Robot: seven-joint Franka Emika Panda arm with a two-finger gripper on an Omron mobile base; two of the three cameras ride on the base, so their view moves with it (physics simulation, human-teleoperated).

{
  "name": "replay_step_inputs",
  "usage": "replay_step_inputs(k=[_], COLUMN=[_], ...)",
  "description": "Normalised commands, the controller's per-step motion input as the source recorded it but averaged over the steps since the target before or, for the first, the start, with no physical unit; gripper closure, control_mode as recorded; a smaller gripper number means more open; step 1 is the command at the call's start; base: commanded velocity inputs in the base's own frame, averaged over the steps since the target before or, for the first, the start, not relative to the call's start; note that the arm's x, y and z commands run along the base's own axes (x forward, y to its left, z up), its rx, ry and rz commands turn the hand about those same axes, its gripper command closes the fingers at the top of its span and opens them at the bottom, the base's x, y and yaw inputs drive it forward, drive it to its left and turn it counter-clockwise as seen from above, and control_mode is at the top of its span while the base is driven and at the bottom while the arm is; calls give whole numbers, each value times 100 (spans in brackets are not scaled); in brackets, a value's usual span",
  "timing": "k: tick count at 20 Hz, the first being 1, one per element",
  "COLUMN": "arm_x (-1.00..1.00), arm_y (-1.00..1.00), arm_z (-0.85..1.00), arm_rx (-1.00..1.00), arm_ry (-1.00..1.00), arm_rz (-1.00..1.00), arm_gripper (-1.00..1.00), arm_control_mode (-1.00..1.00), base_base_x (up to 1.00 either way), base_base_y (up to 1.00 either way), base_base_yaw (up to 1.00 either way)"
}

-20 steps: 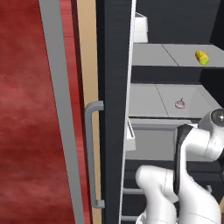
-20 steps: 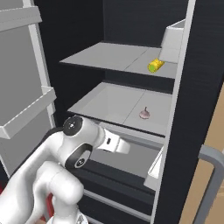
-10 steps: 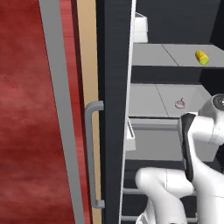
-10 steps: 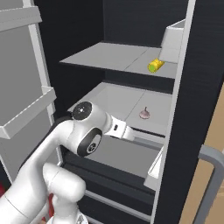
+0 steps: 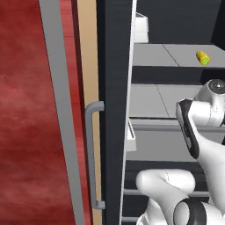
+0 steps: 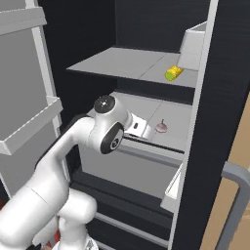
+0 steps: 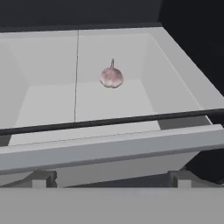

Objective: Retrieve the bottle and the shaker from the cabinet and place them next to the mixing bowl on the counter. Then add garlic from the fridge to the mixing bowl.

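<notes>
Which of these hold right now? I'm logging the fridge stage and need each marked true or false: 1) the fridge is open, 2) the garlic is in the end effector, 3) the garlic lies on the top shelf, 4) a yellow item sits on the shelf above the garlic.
1) True: the fridge stands open, shelves showing.
2) False: the garlic lies free on its shelf, and the end effector is open and short of it.
3) False: it rests on the middle shelf.
4) True: the yellow item lies on the upper shelf.
</notes>
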Motion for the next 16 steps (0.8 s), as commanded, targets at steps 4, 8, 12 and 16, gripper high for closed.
replay_step_inputs(k=[4,8,12,16], arm_x=[42,48,43,42], arm_y=[-18,-15,-16,-22], arm_z=[-12,-8,-22,-25], arm_rx=[0,0,0,1], arm_ry=[1,3,1,0], arm_rz=[0,0,0,0], arm_gripper=[-100,-100,-100,-100], arm_control_mode=[-100,-100,-100,-100], base_base_x=[0,0,0,0], base_base_y=[0,0,0,0], base_base_yaw=[0,0,0,0])
